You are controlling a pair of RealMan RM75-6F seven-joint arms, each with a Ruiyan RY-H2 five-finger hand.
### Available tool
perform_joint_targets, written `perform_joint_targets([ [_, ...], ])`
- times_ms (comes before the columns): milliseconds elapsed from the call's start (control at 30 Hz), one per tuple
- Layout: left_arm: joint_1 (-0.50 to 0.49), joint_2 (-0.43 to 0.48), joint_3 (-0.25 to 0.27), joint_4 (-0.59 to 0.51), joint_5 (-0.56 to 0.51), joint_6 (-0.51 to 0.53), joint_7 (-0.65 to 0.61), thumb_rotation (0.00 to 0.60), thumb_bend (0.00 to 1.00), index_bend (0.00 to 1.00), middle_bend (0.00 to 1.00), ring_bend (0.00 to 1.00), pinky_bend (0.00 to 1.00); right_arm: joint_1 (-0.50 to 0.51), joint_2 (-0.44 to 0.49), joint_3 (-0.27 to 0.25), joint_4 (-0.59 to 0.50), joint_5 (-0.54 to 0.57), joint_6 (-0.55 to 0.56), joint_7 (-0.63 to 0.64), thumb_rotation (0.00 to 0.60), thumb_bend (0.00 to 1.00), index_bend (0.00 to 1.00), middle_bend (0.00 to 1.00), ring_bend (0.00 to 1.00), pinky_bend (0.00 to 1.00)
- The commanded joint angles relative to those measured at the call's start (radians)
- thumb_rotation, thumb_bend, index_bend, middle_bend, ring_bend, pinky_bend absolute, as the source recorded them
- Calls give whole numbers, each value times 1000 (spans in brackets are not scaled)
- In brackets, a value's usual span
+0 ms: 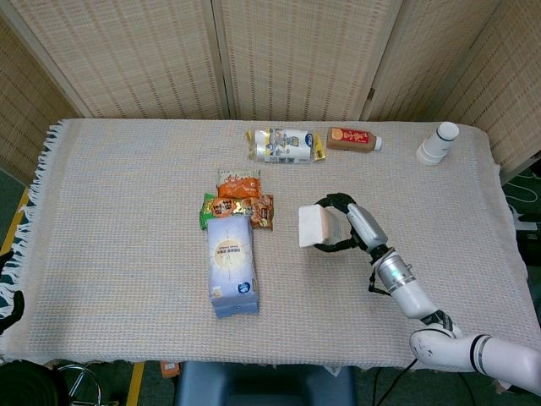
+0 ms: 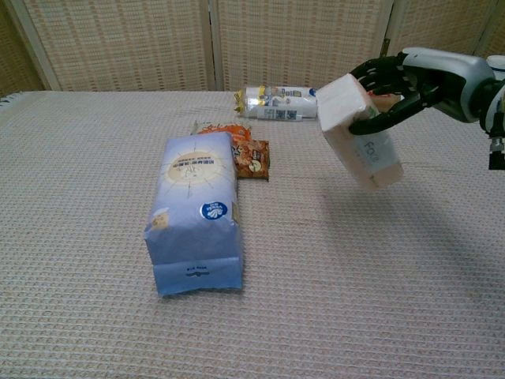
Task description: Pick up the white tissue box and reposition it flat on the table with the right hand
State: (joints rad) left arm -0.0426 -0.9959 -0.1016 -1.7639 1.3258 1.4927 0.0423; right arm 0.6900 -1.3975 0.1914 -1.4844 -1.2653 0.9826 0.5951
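The white tissue box hangs in the air above the woven tablecloth, tilted with one end pointing down to the right in the chest view. My right hand grips it from the right, fingers wrapped over its upper end. The box is right of the blue bag and well off the cloth. My left hand is partly seen at the left edge of the head view.
Orange and green snack packets lie behind the blue bag. A white-wrapped roll, a brown bottle and a stack of paper cups sit along the far side.
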Motion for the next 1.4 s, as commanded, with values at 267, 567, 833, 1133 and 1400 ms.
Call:
perform_joint_targets([
  [267,-2,-1,1,3,-10,-11,4,600,525,133,0,0,108,-103,-201,-104,540,-404,279,674,600,300,616,518,376,0],
  [567,-5,-3,0,5,-15,-18,8,600,525,133,0,0,108,-143,-354,-129,801,-380,363,882,600,320,632,526,383,0],
  [833,-6,-3,-1,3,-22,-20,15,600,525,132,0,0,108,-157,-413,-108,863,-325,360,915,600,319,632,538,390,0],
  [1133,-7,-3,3,-4,-24,-24,30,600,525,133,0,0,108,-169,-415,-99,837,-283,317,941,600,320,632,544,400,0],
  [1400,-6,-1,0,-3,-28,-22,23,600,526,133,0,0,108,-161,-430,-118,874,-289,279,974,600,320,632,548,405,0],
])
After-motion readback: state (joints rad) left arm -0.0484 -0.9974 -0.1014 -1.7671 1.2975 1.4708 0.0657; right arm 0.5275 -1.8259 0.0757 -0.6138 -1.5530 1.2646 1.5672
